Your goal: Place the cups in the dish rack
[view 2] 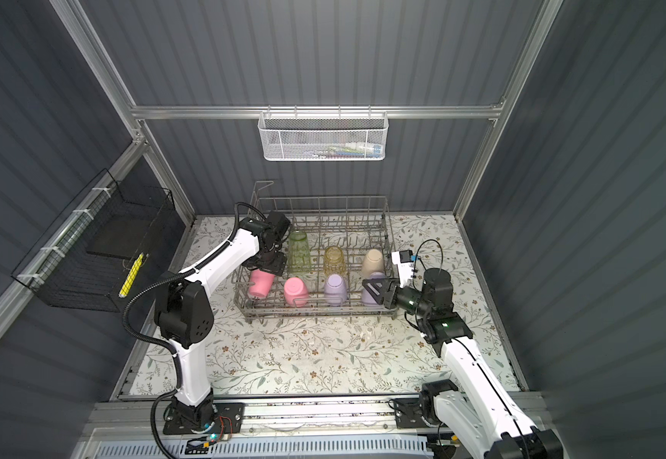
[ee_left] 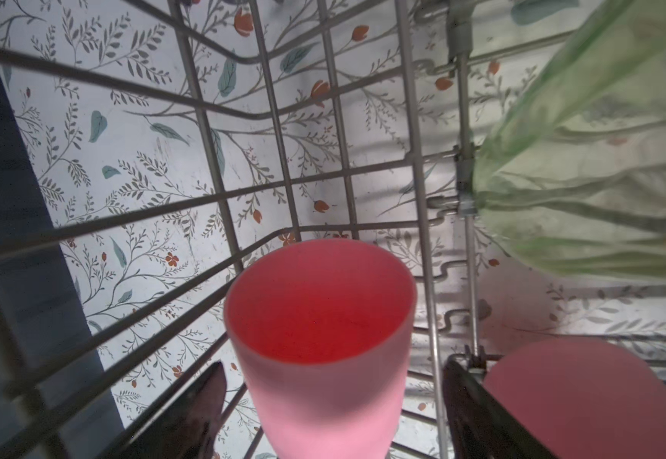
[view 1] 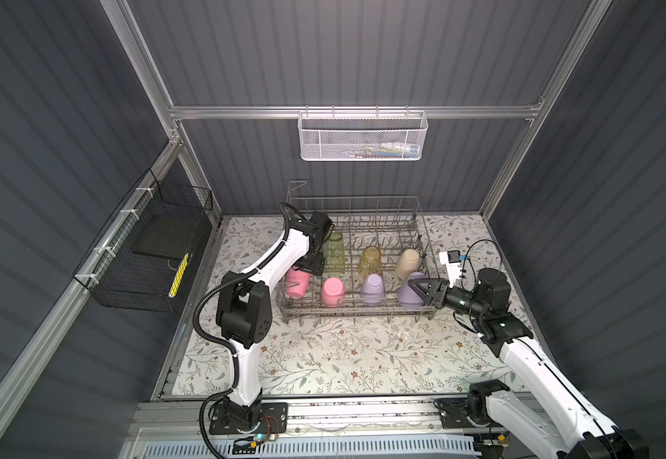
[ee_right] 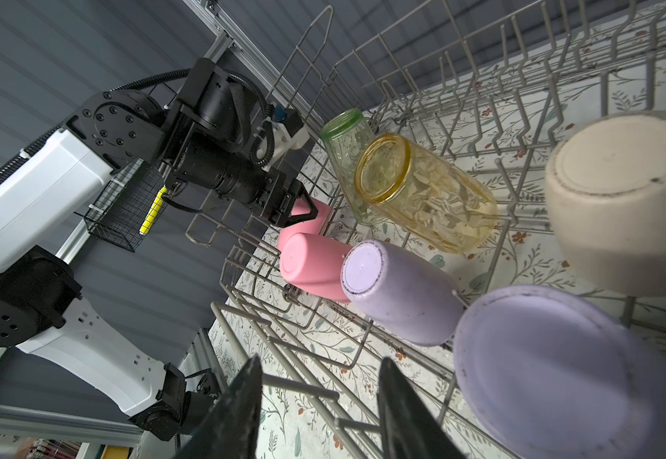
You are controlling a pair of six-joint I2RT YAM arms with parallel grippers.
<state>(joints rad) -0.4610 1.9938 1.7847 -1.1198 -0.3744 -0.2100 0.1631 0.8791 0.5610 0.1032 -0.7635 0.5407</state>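
While the right hand (ee_right: pixel 319 359) gapes, the left hand (ee_left: pixel 333 361) widely straddles a tapered cup (ee_left: pixel 323 401) (matte pink).

Behind the cups (view 1: pixel 371 260), the far strip of the rack (view 1: pixel 387 226) is lying open from above, only tines (view 1: pixel 375 237) sticking up. The cups are crowding the rack's near part in two rows. Its tall sides (view 1: pixel 422 222) are blocking sideways entry. The left gripper (ee_left: pixel 334 363) is straddling a pink cup (view 1: pixel 297 283) at the rack's left end; the right gripper (ee_right: pixel 319 361) is hanging at its near right corner. In front of the rack, the mat (view 1: pixel 343 357) is lying bare.
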